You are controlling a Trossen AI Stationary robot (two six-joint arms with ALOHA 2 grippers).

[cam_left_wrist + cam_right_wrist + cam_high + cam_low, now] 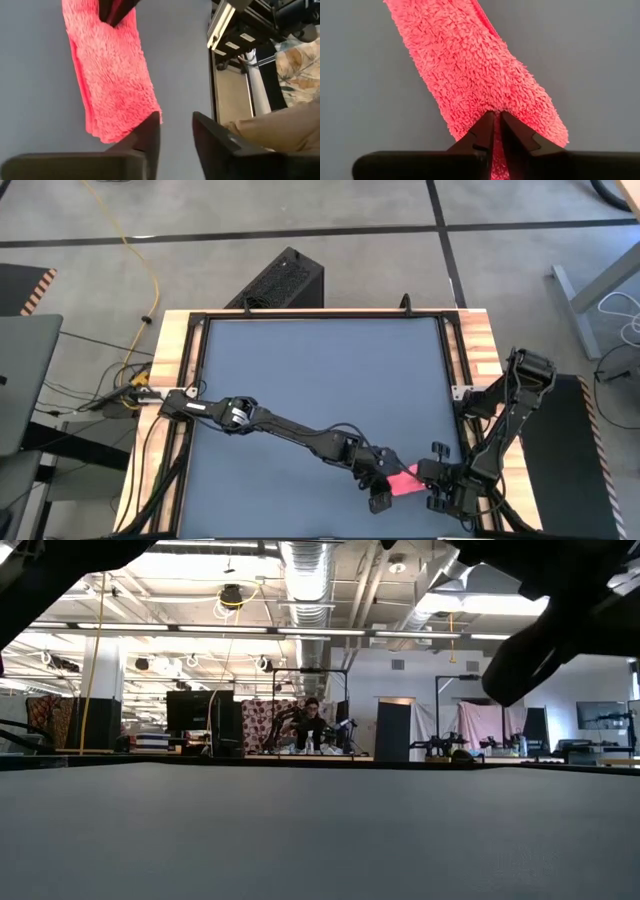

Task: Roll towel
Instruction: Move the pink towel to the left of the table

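The towel lies folded in a flat strip. Right gripper pinches one towel end; left gripper, open and empty, sits beside the other.

Overhead camera straight down on table, level tabletop camera facing room, both wrist cameras close over towel

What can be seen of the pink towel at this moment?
The towel is bright pink, fuzzy terry-like cloth, folded into a narrow layered strip lying flat on the dark grey tabletop near its right front corner. The right gripper has its nearly closed fingertips at one end of it. The left gripper, jaws open, sits at the other end, one finger at the towel's edge.
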